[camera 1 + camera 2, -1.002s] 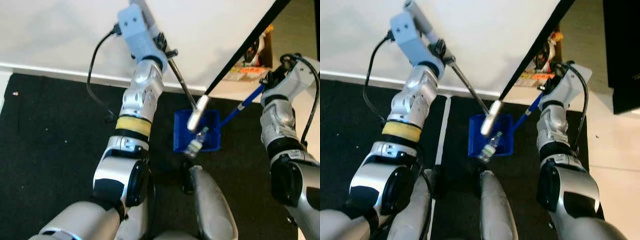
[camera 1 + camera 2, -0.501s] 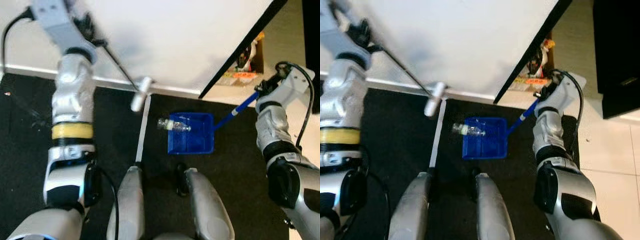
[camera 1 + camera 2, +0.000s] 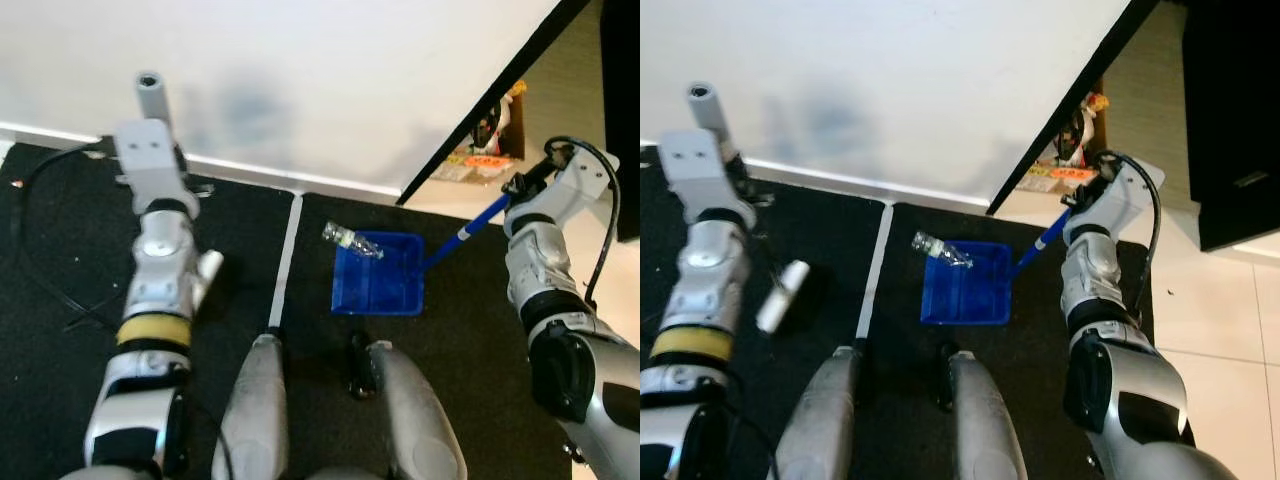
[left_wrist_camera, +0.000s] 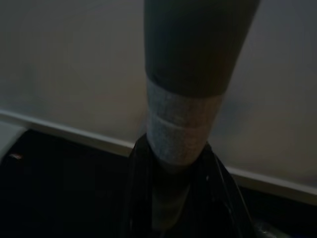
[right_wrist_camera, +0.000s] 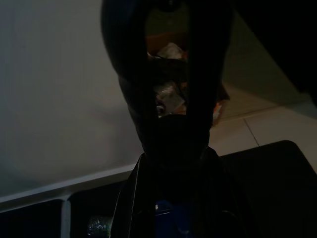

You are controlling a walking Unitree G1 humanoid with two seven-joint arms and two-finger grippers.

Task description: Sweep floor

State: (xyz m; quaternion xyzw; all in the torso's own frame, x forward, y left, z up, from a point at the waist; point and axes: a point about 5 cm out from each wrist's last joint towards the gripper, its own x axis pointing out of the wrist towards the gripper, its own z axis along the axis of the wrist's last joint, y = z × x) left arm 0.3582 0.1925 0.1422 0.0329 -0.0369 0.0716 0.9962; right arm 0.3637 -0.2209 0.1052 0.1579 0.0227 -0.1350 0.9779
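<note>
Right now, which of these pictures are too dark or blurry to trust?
Left and right eye views: bright and sharp, blue dustpan clear on the black mat. Left wrist view: dim, the broom handle blurred up close. Right wrist view: very dark, fingers silhouetted.

No legible text, labels, brands, numbers or signs anywhere. Printing on the colourful packages (image 3: 478, 158) at about two o'clock, too small and blurred to read. Label on the clear bottle (image 3: 350, 240) at the blue dustpan (image 3: 379, 286), not readable either.
</note>
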